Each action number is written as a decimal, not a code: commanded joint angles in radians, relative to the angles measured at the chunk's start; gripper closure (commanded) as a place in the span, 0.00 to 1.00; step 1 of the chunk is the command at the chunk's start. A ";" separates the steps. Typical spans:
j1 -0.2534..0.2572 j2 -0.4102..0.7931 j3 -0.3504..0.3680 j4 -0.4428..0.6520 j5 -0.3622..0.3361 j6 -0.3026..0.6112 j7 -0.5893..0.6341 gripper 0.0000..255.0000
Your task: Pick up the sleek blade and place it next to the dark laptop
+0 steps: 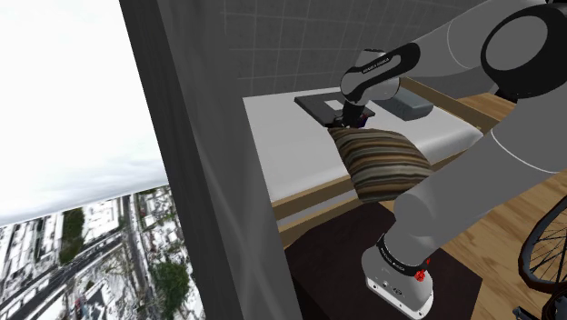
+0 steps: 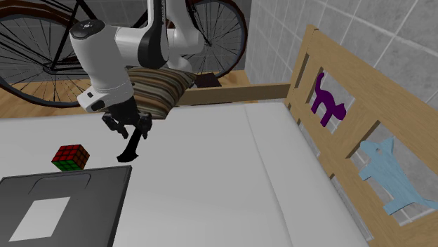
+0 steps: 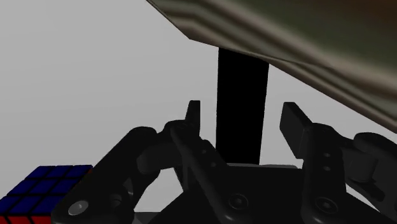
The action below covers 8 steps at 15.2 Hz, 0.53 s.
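Laptop: one dark grey, flat, matte slab [image 2: 56, 207] with a pale rectangle on it. It is nearest us in the second exterior view, on the smooth white bed [image 2: 210, 175].
Cube: one puzzle cube [image 2: 71, 156], with red and green tiles. The wrist view gives us its blue face.
Blade: one slim, black, slightly curved blade [image 2: 130, 149], beside the cube and just past the laptop's far corner, under the jaws. We cannot tell whether it rests on the bed.
Jaws: open. In the wrist view two black fingers [image 3: 294, 127] stand apart, with pale bed showing on each side of the blade.
Pillow: one soft pillow with brown and tan stripes [image 2: 158, 88], behind the jaws. In the wrist view its edge covers the blade's far end.
Headboard: pale wood [image 2: 305, 77] with two cut-outs, a purple cat [image 2: 324, 98] and a light blue shape [image 2: 389, 175].
Bicycle: one [image 2: 242, 31], with thin spokes, farthest from us.
Shoulder view: it adds a window onto a snowy city [image 1: 82, 255].
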 commanded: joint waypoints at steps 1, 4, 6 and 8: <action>0.000 0.000 0.000 0.000 0.000 0.000 0.000 0.00; 0.000 0.000 0.000 0.000 0.000 0.001 0.000 0.00; 0.000 -0.022 0.002 0.015 -0.002 -0.036 0.002 0.00; 0.001 -0.060 0.005 0.048 -0.004 -0.108 0.004 0.00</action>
